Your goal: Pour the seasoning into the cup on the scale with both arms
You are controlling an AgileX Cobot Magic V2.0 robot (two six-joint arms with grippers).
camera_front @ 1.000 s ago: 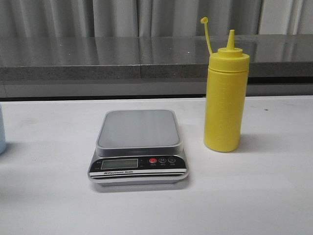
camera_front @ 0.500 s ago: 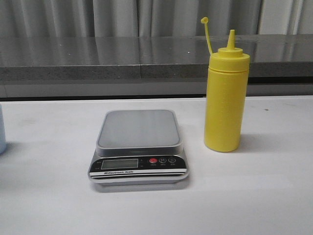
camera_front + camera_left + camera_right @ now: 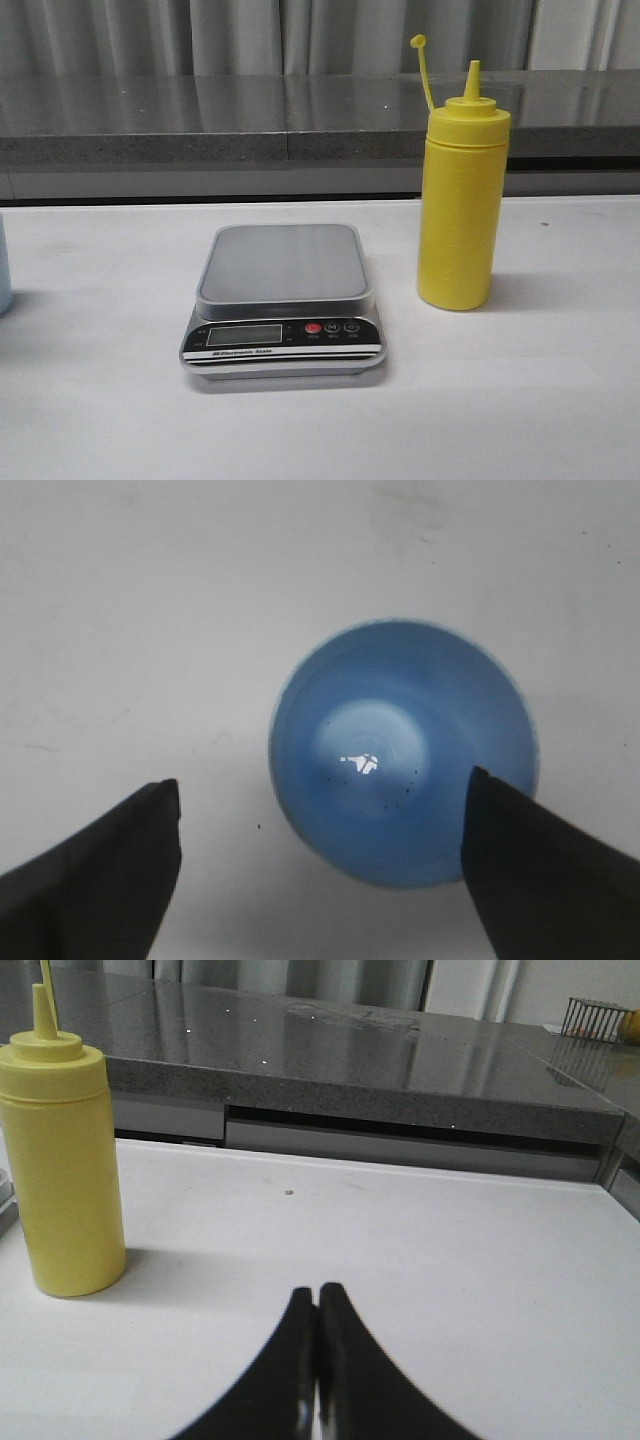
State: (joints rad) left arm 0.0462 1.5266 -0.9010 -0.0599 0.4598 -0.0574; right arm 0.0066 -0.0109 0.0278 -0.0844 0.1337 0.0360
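The yellow seasoning bottle [image 3: 461,196] stands upright on the white table, right of the scale [image 3: 283,298], whose grey platform is bare. It also shows in the right wrist view, the seasoning bottle [image 3: 62,1157] off to one side of my right gripper [image 3: 318,1294], which is shut on nothing. Only a sliver of the light-blue cup [image 3: 4,270] shows at the front view's left edge. The left wrist view looks straight down into the cup [image 3: 403,752]. My left gripper [image 3: 323,792] is open above it, one finger near the rim, the other well clear.
A grey stone counter [image 3: 200,120] with curtains behind it runs along the table's far edge. A small wire basket [image 3: 598,1018] sits on the counter at far right.
The cup's sliver at the left edge looks as wide as a second ago. The scale and bottle have not moved.
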